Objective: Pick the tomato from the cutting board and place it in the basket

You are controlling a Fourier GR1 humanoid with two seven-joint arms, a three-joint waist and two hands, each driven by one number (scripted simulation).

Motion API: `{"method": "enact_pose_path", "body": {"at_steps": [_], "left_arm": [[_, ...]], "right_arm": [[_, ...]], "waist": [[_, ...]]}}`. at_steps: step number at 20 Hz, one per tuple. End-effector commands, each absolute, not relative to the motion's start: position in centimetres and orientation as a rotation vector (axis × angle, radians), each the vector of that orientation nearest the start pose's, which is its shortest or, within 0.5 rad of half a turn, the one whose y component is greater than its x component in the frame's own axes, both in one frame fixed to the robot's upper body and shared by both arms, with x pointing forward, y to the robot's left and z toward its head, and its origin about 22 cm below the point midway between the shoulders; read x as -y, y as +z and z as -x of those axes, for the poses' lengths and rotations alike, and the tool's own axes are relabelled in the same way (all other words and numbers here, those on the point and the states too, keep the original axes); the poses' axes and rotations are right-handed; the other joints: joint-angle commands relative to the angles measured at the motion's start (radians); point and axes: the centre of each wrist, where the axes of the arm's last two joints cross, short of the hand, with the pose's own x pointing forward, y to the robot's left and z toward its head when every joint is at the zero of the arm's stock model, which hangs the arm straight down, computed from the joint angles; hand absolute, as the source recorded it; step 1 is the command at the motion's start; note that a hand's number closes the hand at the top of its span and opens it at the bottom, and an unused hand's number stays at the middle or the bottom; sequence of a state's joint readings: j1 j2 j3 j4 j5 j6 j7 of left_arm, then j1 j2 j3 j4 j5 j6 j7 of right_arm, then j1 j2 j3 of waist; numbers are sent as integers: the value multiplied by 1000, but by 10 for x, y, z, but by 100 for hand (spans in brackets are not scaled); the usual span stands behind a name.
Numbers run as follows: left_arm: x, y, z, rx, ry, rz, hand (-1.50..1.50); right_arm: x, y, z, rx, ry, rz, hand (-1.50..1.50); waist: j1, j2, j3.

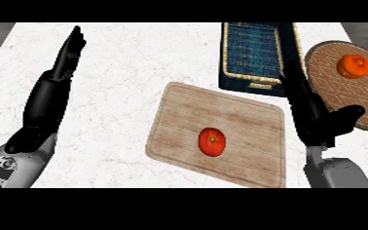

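Right hand (316, 114) hovered off cutting board (244, 122) right edge, fingers straight, holding nothing. Tomato (212, 141) sat mid-board, untouched; likely smooth, soft, rolls easily; take round sides. Basket (251, 80) just beyond board. Left hand (61, 73) resting open, far left.

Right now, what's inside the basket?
Nothing shows inside the basket; its woven floor looks bare. The right hand covers its right edge. The tomato sits on the cutting board.
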State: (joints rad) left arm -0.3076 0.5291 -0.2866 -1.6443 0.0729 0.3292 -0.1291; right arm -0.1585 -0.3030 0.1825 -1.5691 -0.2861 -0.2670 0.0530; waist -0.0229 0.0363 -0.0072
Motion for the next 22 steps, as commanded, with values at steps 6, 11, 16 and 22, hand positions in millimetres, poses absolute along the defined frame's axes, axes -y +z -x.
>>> {"method": "enact_pose_path", "body": {"at_steps": [6, 11, 16, 22], "left_arm": [[-276, 55, -280, 1744, -374, -137, 0], [-248, 57, -282, 1698, -407, -34, 0], [-263, 62, -289, 1695, -384, -59, 0], [-272, 52, -277, 1660, -346, -81, 0]], "right_arm": [[228, 64, -244, 1712, 23, 225, 150], [87, 54, -237, 1976, 284, 129, -150], [58, 33, -236, 1847, 266, 448, -150], [99, 42, -266, 1670, 389, 863, -150]], "waist": [[9, -39, 5], [49, -36, 4], [20, -41, 1], [-19, -63, -6]]}}
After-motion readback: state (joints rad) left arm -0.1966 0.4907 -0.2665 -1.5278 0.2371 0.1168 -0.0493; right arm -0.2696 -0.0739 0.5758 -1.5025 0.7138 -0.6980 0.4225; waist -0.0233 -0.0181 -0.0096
